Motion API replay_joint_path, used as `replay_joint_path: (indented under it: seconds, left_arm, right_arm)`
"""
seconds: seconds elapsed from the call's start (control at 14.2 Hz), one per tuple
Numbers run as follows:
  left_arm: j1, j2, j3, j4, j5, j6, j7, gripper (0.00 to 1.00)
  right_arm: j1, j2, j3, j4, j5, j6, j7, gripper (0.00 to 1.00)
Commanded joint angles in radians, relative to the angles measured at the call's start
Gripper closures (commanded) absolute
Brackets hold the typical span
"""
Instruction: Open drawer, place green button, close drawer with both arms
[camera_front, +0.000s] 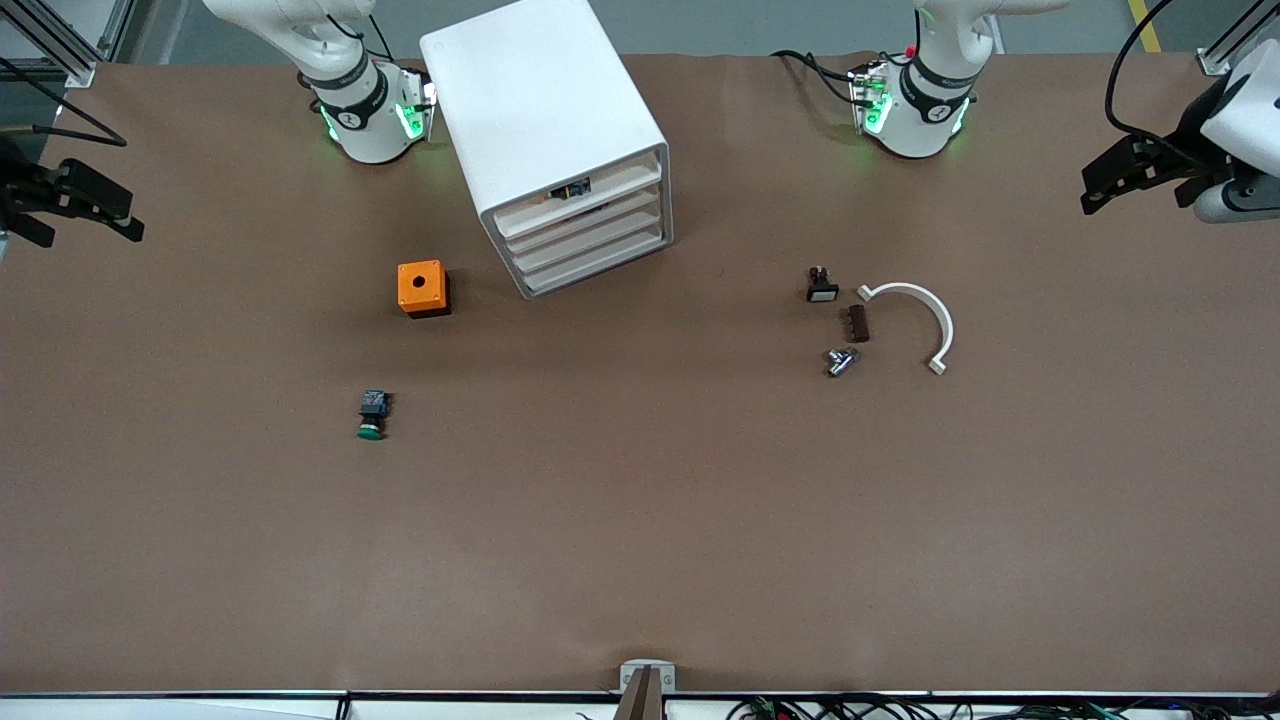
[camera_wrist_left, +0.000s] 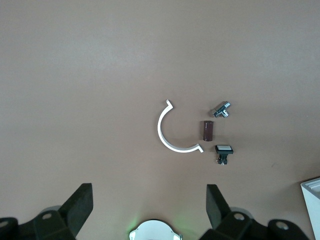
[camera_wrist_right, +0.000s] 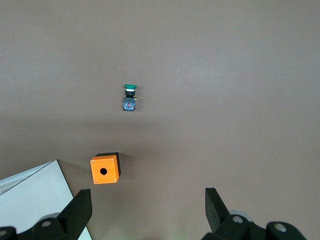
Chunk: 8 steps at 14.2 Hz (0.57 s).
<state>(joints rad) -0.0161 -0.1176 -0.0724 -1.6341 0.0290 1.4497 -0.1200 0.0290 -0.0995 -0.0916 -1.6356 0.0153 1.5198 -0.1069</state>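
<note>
I see all drawers (camera_front: 590, 232) shut, the button (camera_front: 372, 414) lying nearer the camera than the orange box (camera_front: 422, 288). Left gripper (camera_wrist_left: 149, 210) and right gripper (camera_wrist_right: 148, 212) both wide, waiting over the table ends.

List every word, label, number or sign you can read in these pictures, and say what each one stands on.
No text can be read anywhere.
Top drawer front of the cabinet: a small dark-and-orange mark, too small to read.
Arm bases: a round dark emblem on each, not legible.
Green button, orange box: no lettering visible.
</note>
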Motion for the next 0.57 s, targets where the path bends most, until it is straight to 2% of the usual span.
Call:
replay_joint_path:
  seconds: [0.0,0.14,0.35,0.49]
  left_arm:
    - [0.001,0.026,0.003,0.04,-0.004,-0.017,0.013,0.0]
    - [0.001,0.038,0.003,0.059,-0.006,-0.015,0.011,0.0]
    - [0.005,0.117,0.006,0.124,-0.007,-0.022,0.014,0.0]
    - [-0.001,0.154,0.005,0.116,-0.007,-0.022,0.0,0.0]
  right_arm:
    - [0.0,-0.008,-0.004,-0.001,-0.005,-0.001,-0.01,0.0]
    - [0.002,-0.008,-0.004,-0.001,-0.005,-0.001,-0.01,0.0]
    - [0.002,-0.008,-0.004,-0.003,-0.005,-0.003,-0.008,0.0]
    - [0.002,-0.008,-0.004,-0.003,-0.005,-0.001,-0.01,0.0]
